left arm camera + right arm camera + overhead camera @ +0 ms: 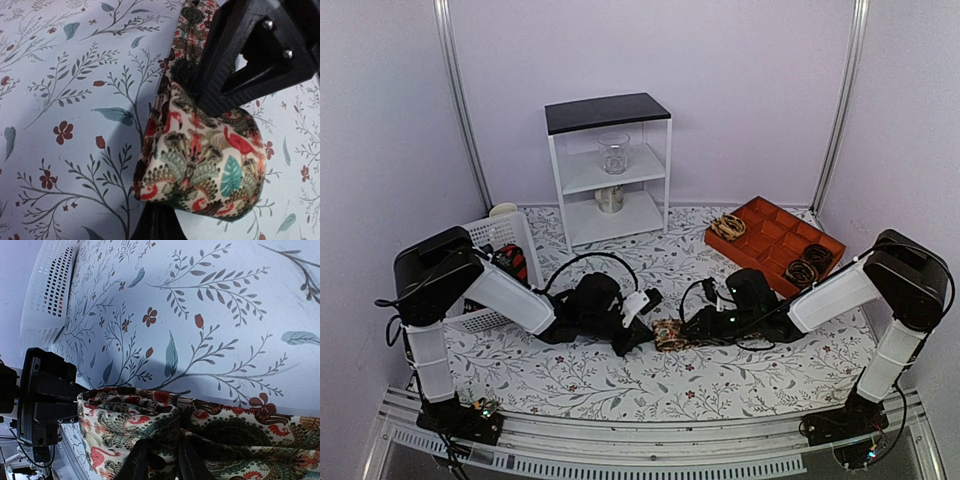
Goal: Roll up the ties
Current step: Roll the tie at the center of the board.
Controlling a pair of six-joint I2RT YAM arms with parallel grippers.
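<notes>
Flamingo-print tie, part-rolled, is pinched tight by left end effector and right end effector; only overhead shows rolled ties in the orange tray beyond it.

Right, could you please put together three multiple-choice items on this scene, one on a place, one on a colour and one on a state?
1. On which level of the shelf unit does the glass jar stand? A top; B middle; C bottom.
2. What colour is the compartment tray? A white; B orange; C black.
3. How is the tie at centre? A lying untouched; B stowed in the tray; C pinched by both grippers.
Answers: 1 B, it sits under the black top board; 2 B, its walls are orange; 3 C, the left gripper and right gripper each clamp its fabric.
</notes>
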